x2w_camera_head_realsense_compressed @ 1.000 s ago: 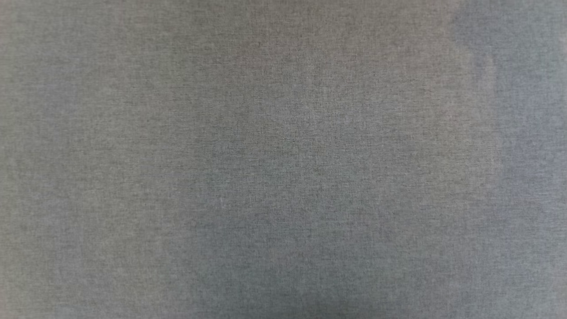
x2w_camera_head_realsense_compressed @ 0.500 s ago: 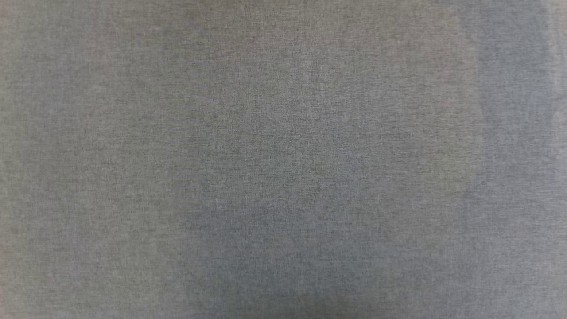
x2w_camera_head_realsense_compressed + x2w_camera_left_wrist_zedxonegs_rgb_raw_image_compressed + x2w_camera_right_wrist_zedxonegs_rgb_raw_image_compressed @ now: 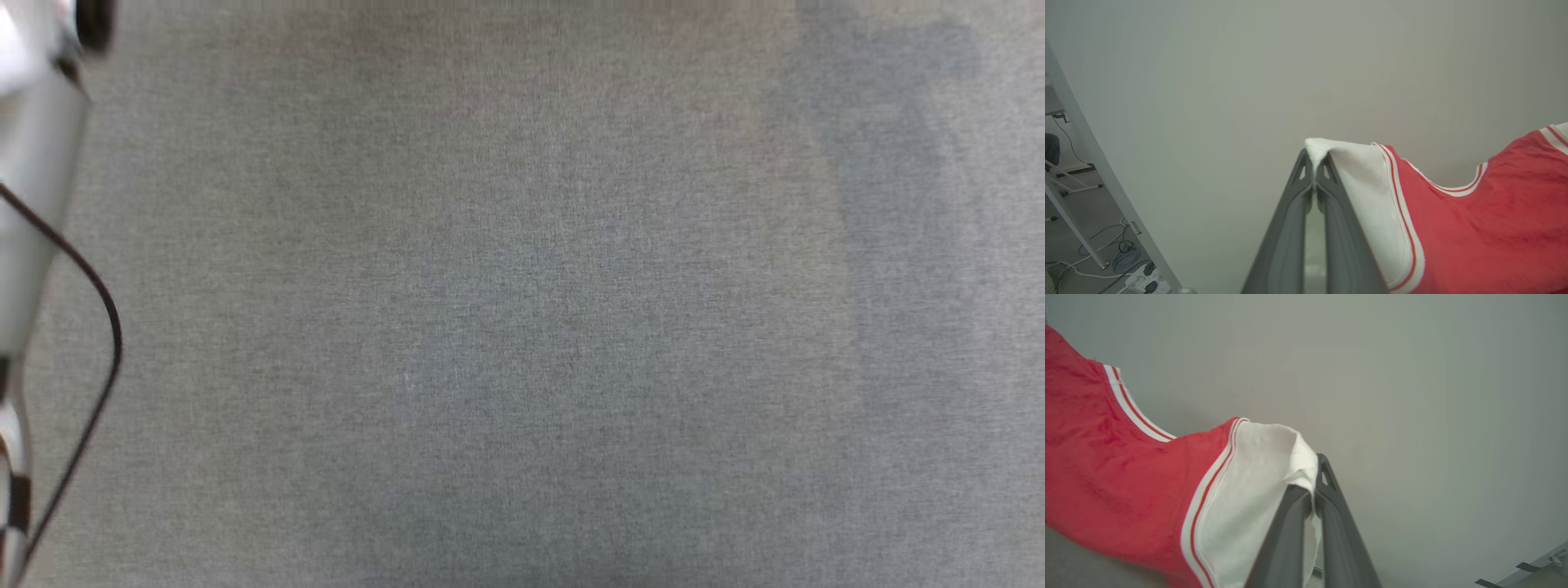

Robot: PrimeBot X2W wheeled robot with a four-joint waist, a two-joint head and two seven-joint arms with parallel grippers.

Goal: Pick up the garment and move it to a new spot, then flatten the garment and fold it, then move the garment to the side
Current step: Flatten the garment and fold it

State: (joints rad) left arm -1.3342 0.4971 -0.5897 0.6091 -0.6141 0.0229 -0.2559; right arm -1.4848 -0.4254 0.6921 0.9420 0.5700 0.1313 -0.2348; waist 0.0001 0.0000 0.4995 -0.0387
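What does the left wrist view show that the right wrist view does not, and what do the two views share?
Left wrist view: the left gripper shut on a white sleeve of the red jersey-style garment, plus a white power strip among floor cables at lower left. Right wrist view: the right gripper shut on a white sleeve, plus dark straps at lower right. Both: the garment's red body and red-white striped trim, against a plain grey background.
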